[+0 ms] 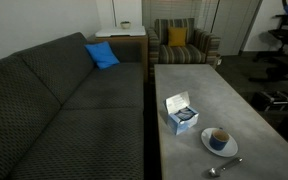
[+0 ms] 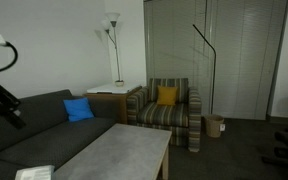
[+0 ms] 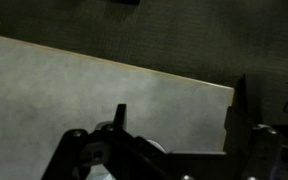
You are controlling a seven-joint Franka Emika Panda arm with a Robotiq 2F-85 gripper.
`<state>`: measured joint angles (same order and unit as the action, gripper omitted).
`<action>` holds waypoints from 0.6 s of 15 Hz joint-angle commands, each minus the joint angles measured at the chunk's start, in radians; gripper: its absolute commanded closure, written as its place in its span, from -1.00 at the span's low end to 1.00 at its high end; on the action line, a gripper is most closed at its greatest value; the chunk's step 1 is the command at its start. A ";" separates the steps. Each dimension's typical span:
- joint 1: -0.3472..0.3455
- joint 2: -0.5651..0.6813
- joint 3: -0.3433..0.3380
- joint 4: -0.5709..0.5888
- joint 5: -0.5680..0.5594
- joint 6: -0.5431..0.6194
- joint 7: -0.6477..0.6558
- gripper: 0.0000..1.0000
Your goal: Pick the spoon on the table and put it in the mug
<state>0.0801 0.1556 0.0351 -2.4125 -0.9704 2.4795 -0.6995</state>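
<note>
The slim silvery spoon [image 1: 224,167] lies on the grey table [image 1: 209,90] at its near end, just in front of the white saucer [image 1: 206,148]. The dark blue mug [image 1: 218,139] stands on that saucer. In the wrist view my gripper [image 3: 181,115] is open and empty, with its two dark fingers spread wide over the bare table top [image 3: 84,90]. A small pale round shape [image 3: 151,146] shows behind the gripper body; I cannot tell what it is. Spoon and mug do not show clearly in the wrist view. Part of my arm [image 2: 2,103] shows at the left edge of an exterior view.
A white-and-blue box [image 1: 181,112] stands on the table beside the saucer. A dark sofa [image 1: 64,100] with a blue cushion [image 1: 102,55] runs along the table. A striped armchair [image 1: 179,45] stands at the far end. The table's edge [image 3: 199,85] is in the wrist view.
</note>
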 commanded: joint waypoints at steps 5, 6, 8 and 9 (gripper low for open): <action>-0.130 0.465 -0.012 0.288 -0.245 0.477 -0.112 -1.00; -0.100 0.342 -0.028 0.189 -0.247 0.403 -0.040 -1.00; -0.114 0.441 -0.020 0.259 -0.245 0.447 -0.079 -1.00; -0.117 0.466 -0.018 0.279 -0.245 0.453 -0.083 -1.00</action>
<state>-0.0259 0.6231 0.0062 -2.1337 -1.2126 2.9392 -0.7814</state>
